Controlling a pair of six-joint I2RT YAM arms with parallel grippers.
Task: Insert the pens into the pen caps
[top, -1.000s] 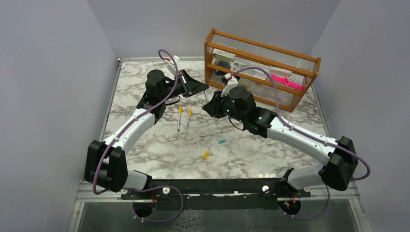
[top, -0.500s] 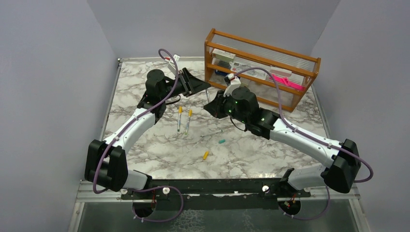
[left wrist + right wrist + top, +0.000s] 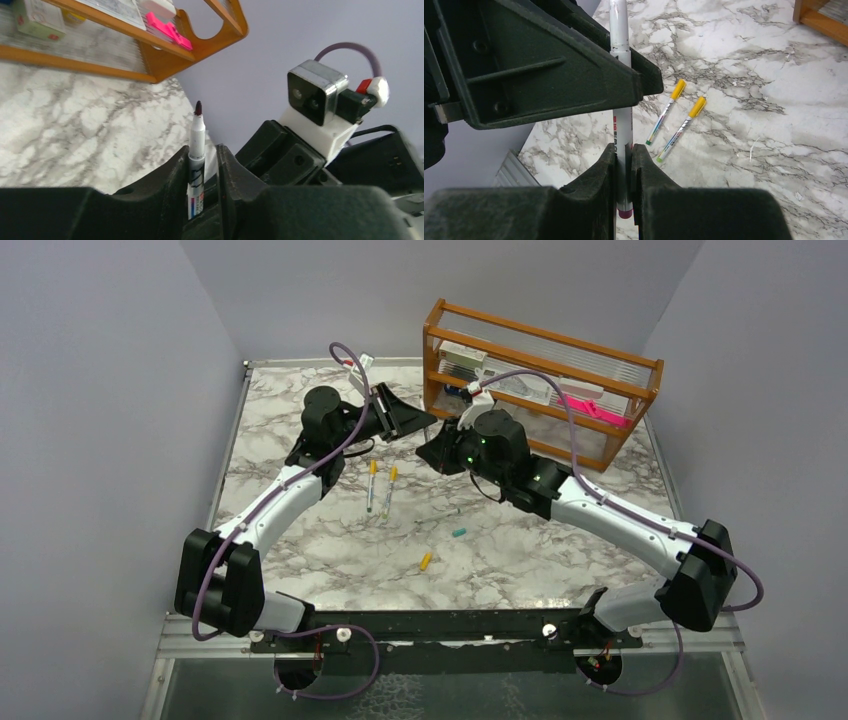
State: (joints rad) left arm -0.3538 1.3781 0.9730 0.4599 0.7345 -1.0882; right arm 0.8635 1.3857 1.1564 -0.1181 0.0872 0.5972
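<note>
Right gripper (image 3: 624, 152) beside left gripper (image 3: 201, 152), far centre. I see right clamped on thin silvery-white pen (image 3: 623, 127) at tail. Left jaws narrow round barrel, grip unclear; dark tip pokes past them. Small teal-green tubular cap (image 3: 459, 533) loose, nearer right.

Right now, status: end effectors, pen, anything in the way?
Right end effector shut on pen. Left end effector around same pen, grip unclear. Tip bare; yellow cap, teal cap loose on table. Two capped pens lying nearby.
</note>
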